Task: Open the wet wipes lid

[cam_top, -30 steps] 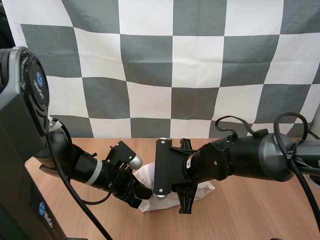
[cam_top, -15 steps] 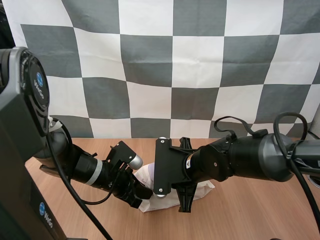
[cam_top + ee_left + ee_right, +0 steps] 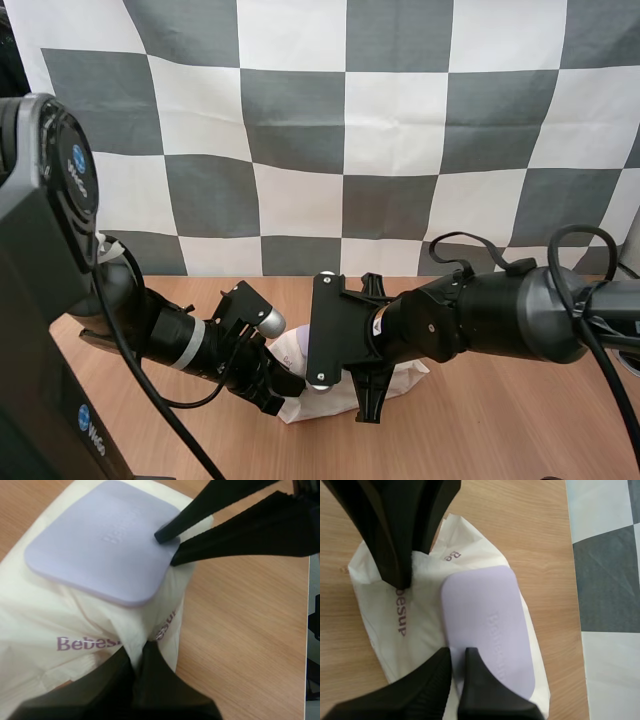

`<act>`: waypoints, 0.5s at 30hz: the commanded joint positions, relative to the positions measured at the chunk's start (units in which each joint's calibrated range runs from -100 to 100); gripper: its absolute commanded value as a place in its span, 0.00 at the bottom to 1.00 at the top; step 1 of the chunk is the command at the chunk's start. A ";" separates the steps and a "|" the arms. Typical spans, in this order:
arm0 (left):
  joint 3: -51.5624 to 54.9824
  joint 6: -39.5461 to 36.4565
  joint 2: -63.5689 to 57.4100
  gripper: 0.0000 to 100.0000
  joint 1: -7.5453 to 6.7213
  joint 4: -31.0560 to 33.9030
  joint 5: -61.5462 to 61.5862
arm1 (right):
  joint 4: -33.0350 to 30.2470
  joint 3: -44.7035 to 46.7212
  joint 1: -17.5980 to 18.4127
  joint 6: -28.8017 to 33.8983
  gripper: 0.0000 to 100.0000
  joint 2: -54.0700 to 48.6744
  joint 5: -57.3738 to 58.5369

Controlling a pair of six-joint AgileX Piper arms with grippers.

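At the pack's (image 3: 408, 378) 9 o'clock end, left claw (image 3: 137, 651) clamps it; right claw (image 3: 456, 656) pinches lid (image 3: 487, 625) edge. Gripping step; next, probably lift.

- My high view looks forward and down at the wet wipes pack (image 3: 298, 408) from behind the arm bases.
- My wrist views sit close over the pack from opposite sides, sharing its lid (image 3: 100, 540) (image 3: 487, 625).

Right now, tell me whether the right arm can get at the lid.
Probably yes: the right pincer straddles the lid at its edge, and the left pincer pinches the pack clear of it.
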 commanded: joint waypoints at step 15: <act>0.02 0.95 -0.02 0.00 -0.04 0.88 -0.48 | 0.07 -1.84 -0.08 0.06 0.00 -0.17 -5.16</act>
